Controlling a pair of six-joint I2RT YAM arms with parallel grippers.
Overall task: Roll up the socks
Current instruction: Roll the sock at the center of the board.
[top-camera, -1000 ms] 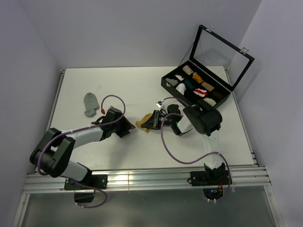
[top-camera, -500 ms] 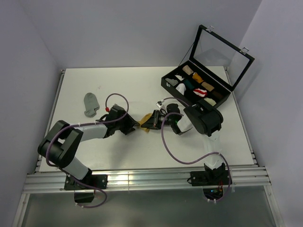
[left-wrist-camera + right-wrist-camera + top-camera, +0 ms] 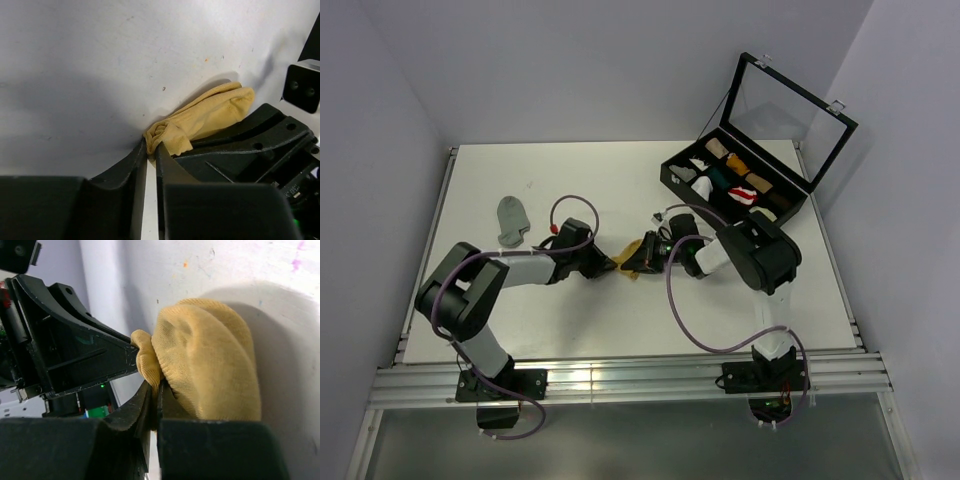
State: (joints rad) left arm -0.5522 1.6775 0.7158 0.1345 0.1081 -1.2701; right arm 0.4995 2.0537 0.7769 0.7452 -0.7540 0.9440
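A mustard-yellow sock [image 3: 621,264] lies folded mid-table between both grippers. In the left wrist view the yellow sock [image 3: 207,116] has a bunched end, and my left gripper [image 3: 152,149] is shut on that end. In the right wrist view the yellow sock [image 3: 212,360] bulges above my right gripper [image 3: 158,390], which is shut on a fold of it. From above, the left gripper [image 3: 604,262] and the right gripper [image 3: 641,256] face each other, almost touching. A grey sock [image 3: 510,220] lies flat at the far left, apart from both arms.
A black compartmented case [image 3: 672,181] with its glass lid [image 3: 787,105] raised stands at the back right, holding several small fabric rolls. The table's left edge [image 3: 432,235] runs near the grey sock. Cables loop over both arms.
The left arm has moved right to the yellow sock and its jaws have closed on the sock's end. The right gripper has stayed shut on the sock, barely shifting.
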